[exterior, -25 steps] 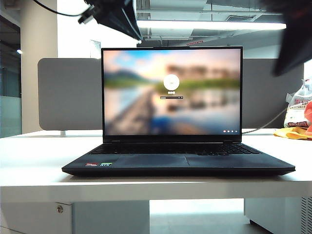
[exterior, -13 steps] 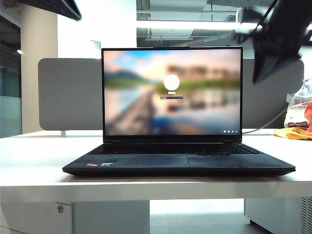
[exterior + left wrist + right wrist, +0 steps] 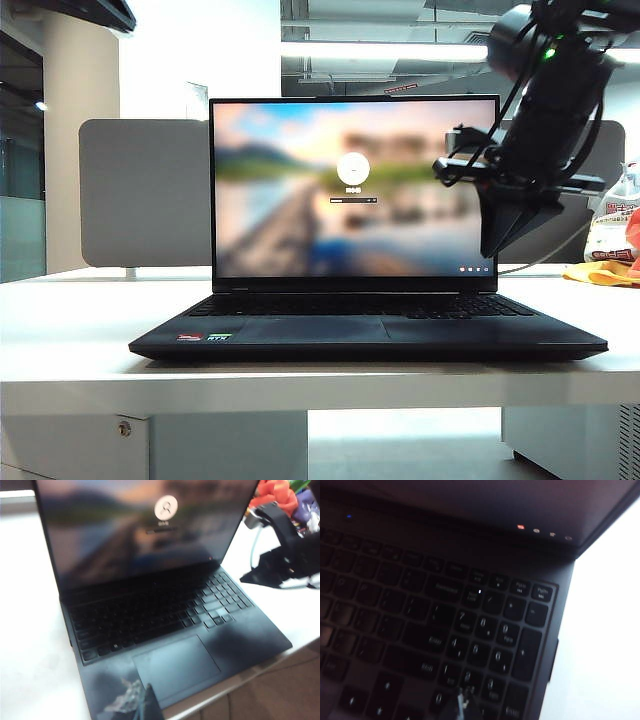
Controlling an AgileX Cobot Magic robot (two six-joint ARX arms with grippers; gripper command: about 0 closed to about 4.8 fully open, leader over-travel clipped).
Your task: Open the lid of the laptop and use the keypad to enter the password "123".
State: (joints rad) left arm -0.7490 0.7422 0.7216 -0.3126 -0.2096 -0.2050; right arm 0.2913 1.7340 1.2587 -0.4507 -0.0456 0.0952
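keypad (image 3: 470,645) just under right hand (image 3: 462,702)

the exterior view is backlit: a ceiling strip light (image 3: 385,50) and pale windows glare white, the table (image 3: 70,330) washes out, and the right arm (image 3: 540,130) is near-silhouette. the laptop (image 3: 368,335) screen glows, its wallpaper soft. the left wrist view is hazy, the keys smeared, glare on the table. the right wrist view is dim and soft, the keypad (image 3: 485,650) barely lit, table blown out beside it.
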